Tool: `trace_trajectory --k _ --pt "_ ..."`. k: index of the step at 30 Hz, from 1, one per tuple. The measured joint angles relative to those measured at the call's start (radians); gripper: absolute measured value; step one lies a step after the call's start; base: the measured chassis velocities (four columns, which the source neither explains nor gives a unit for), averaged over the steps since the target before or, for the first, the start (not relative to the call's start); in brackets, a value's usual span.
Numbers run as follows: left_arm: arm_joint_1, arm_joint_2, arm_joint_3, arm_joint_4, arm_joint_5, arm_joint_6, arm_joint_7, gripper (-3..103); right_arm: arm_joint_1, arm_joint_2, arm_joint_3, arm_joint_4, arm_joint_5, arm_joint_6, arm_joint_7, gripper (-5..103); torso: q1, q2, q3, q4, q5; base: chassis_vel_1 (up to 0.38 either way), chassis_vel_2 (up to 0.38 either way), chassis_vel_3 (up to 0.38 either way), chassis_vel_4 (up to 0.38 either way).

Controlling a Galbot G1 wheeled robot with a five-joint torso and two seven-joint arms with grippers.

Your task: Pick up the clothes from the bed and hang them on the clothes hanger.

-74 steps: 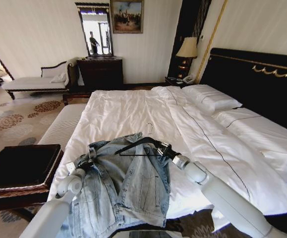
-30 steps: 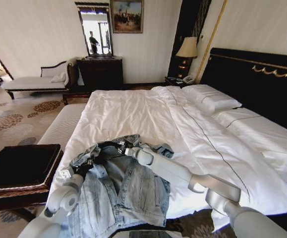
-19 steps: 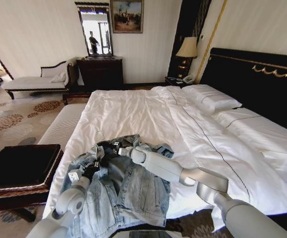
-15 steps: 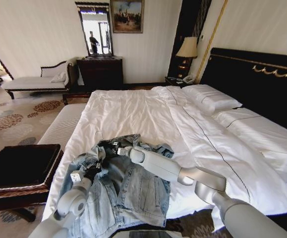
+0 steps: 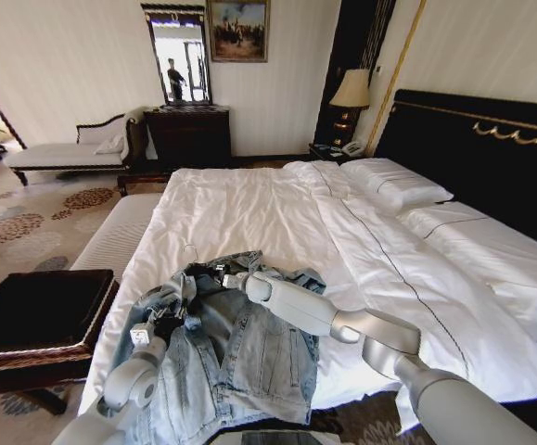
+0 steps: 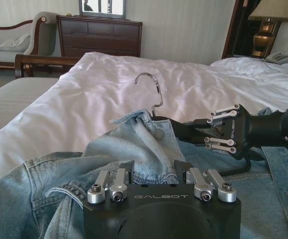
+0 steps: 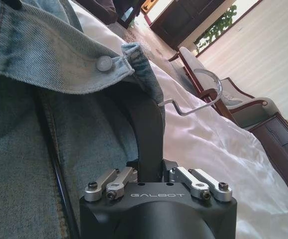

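Head view: denim jacket (image 5: 240, 357) lies crumpled at the near end of the bed (image 5: 249, 209), roughly 6 to 7 o'clock in frame, lower part hanging over the bed's foot edge. Right gripper (image 5: 223, 275) reaches across from 4 o'clock to the collar area near centre. Left gripper (image 5: 161, 324) comes up from 7 o'clock and sits on the jacket's left shoulder fabric.

Right wrist view: right gripper (image 7: 148, 174) jaws clamped on the black arm of the clothes hanger (image 7: 148, 129); the hanger runs up under the collar flap, metal hook (image 7: 203, 97) poking out past the denim over the white sheet.

Left wrist view: left gripper (image 6: 153, 172) jaws apart at a fold of denim close to the collar; hook (image 6: 151, 89) stands up at 12 o'clock just behind that fold, right gripper (image 6: 223, 132) at 3 o'clock holding the hanger.

Stage, as a judgement: hanger end partly inside the jacket near the collar, shoulder not yet seated on it.

Risks:
- hanger arm snags on collar seam or the snap button, bunches the fabric instead of sliding into the shoulder
- left jaws are apart at the fold, it may slip if the right arm pushes hard
- grippers are near each other, small misalignment could knock them together
- jacket overhangs the bed edge, its weight could drag it off if the pinch fails
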Motion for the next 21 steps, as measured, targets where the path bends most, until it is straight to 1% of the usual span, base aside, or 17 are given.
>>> trace_trajectory --k 1,2,4,5,8,9,11,13,15,17,18,19,20,21 --pt "0.003 0.001 -0.004 -0.006 -0.001 0.001 0.001 53 0.000 0.000 0.001 0.001 0.000 0.000 0.000 22 0.000 0.000 0.000 0.0000 0.0000 0.000 0.000 0.000 0.000" --pt "0.003 0.001 -0.004 -0.006 -0.001 0.001 0.001 53 0.000 0.000 0.001 0.001 0.000 0.000 0.000 22 0.000 0.000 0.000 0.0000 0.0000 0.000 0.000 0.000 0.000" --pt "0.008 0.003 -0.011 -0.019 -0.004 0.006 0.002 64 0.001 -0.003 0.001 0.008 0.000 0.000 0.000 22 0.000 0.000 0.000 0.0000 0.0000 0.000 0.000 0.000 0.000" --pt "0.008 0.003 -0.011 -0.019 -0.004 0.006 0.002 64 0.001 -0.003 0.001 0.008 0.000 0.000 0.000 22 0.000 0.000 0.000 0.0000 0.0000 0.000 0.000 0.000 0.000" --pt "0.021 0.006 -0.012 -0.034 0.000 0.010 0.003 80 0.004 -0.007 0.000 0.016 0.001 -0.001 -0.005 22 0.000 0.000 0.000 -0.0002 0.0000 0.000 0.000 0.000 0.000" --pt "0.021 0.006 -0.012 -0.034 0.000 0.010 0.003 80 0.004 -0.007 0.000 0.016 0.001 -0.001 -0.005 22 0.000 0.000 0.000 -0.0002 0.0000 0.000 0.000 0.000 0.000" --pt "0.039 0.005 -0.019 -0.052 0.009 0.010 0.003 90 0.005 -0.013 0.000 0.032 0.005 -0.004 -0.006 32 0.000 0.000 0.000 -0.0002 0.0000 0.000 0.000 0.000 0.000" --pt "0.046 0.004 -0.026 -0.059 0.011 0.010 0.004 90 0.005 -0.015 0.000 0.039 0.007 -0.005 -0.006 32 0.000 0.000 0.000 0.0000 0.0000 0.000 0.000 0.000 0.000" --pt "0.061 0.001 -0.045 -0.072 0.016 0.007 0.005 98 0.005 -0.020 0.002 0.053 0.010 -0.009 -0.004 42 0.000 0.000 0.000 0.0000 0.0000 0.000 0.000 0.000 0.000" --pt "0.082 -0.003 -0.080 -0.094 0.014 0.003 0.007 100 0.005 -0.030 0.008 0.072 0.013 -0.012 -0.002 53 0.000 0.000 0.000 -0.0001 0.0000 0.000 0.000 0.000 0.000" --pt "0.082 -0.003 -0.080 -0.094 0.014 0.003 0.007 100 0.005 -0.030 0.008 0.072 0.013 -0.012 -0.002 53 0.000 0.000 0.000 -0.0001 0.0000 0.000 0.000 0.000 0.000" --pt "0.094 -0.005 -0.102 -0.105 0.007 0.002 0.009 100 0.004 -0.035 0.013 0.083 0.014 -0.014 0.001 58 0.000 0.000 0.000 -0.0001 0.0000 0.000 0.000 0.000 0.000" --pt "0.107 -0.006 -0.122 -0.116 0.002 0.001 0.012 100 0.003 -0.040 0.017 0.092 0.015 -0.017 0.003 58 0.000 0.000 0.000 -0.0001 0.0000 0.000 0.000 0.000 0.000" --pt "0.121 -0.007 -0.145 -0.126 -0.003 -0.002 0.016 100 0.002 -0.046 0.023 0.105 0.018 -0.021 0.005 64 0.000 0.000 0.000 -0.0001 0.0000 0.000 0.000 0.000 0.000"
